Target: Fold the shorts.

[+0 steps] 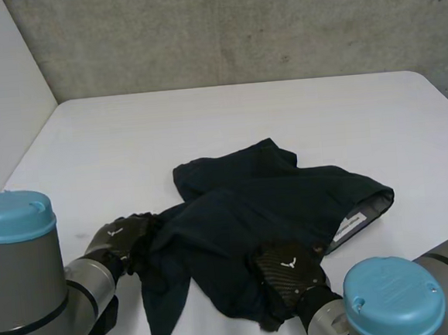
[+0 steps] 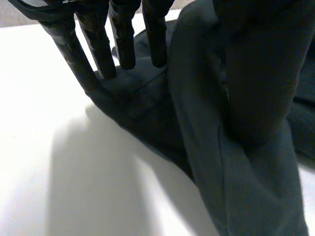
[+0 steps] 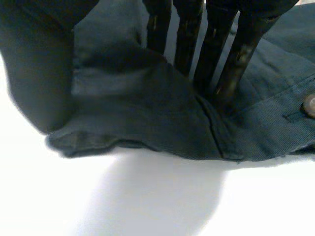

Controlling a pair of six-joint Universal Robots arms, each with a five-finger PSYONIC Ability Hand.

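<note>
We see the dark shorts [image 1: 266, 211] lying rumpled on the near half of the white table [image 1: 205, 122], which stands against a grey concrete wall [image 1: 236, 27]. Our left hand [image 1: 117, 239] pinches their left edge between straight fingers [image 2: 123, 39] and thumb. Our right hand [image 1: 287, 275] grips the near edge the same way, close to a button [image 3: 309, 105].

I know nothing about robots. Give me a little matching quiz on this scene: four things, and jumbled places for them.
Things:
1. left hand
2. right hand
3. label
4. table

Places:
A. beneath the shorts
B. on the shorts' near edge
C. inside the waistband, at the shorts' right end
D. at the shorts' left end

Pairs: 1-D, 2-B, 3-C, 4-A.
</note>
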